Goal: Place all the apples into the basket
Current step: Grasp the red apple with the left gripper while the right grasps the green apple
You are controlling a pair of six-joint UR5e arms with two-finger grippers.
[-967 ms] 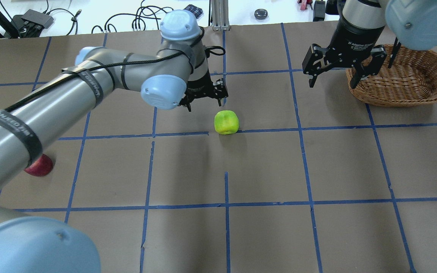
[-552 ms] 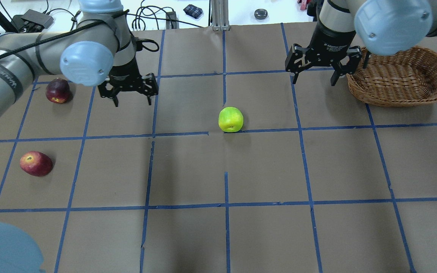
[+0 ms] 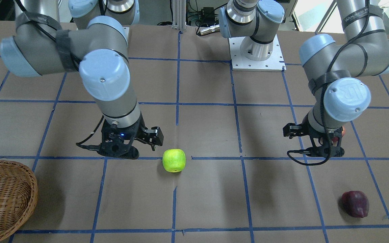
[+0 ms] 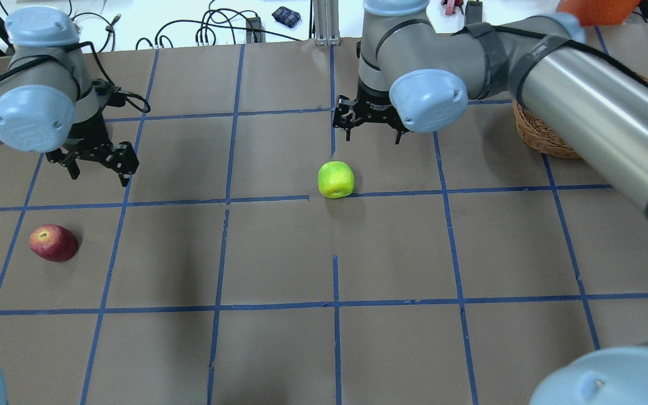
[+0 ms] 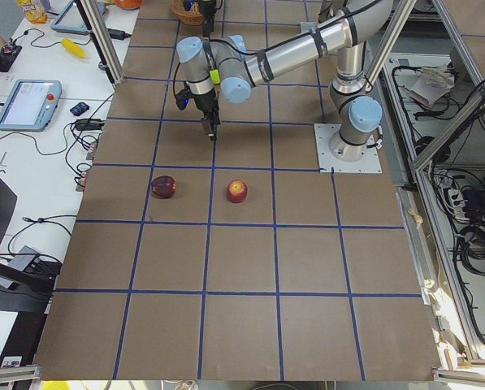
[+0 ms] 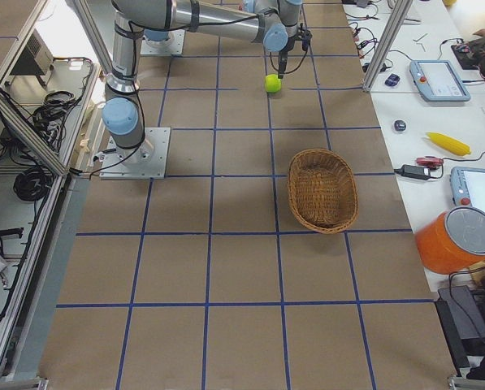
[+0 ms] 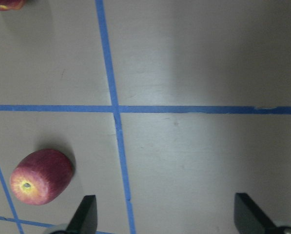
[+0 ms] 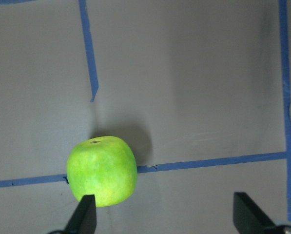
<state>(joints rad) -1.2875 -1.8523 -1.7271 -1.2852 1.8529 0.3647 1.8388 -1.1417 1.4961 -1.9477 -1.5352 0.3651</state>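
Note:
The lime green apple [image 4: 336, 180] lies at the table's middle. My right gripper [image 4: 373, 138] hovers open just behind it; in the right wrist view the green apple [image 8: 102, 170] sits by one of the fingers [image 8: 85, 217]. The red apple [image 4: 53, 242] lies at the near left. My left gripper [image 4: 99, 175] is open and empty above the table beyond it; the red apple also shows in the left wrist view [image 7: 40, 176]. The maroon apple [image 3: 355, 204] lies on the far left side, hidden by my left arm in the overhead view. The wicker basket [image 6: 323, 191] is empty at the far right.
The table is brown paper with a blue tape grid. My right arm crosses in front of the basket [image 4: 543, 140] in the overhead view. Cables and small devices lie on the white bench beyond the table's far edge.
My left arm swung from the green apple at the middle out to the left side. My right arm moved from the basket to just behind the green apple. Both grippers stayed open.

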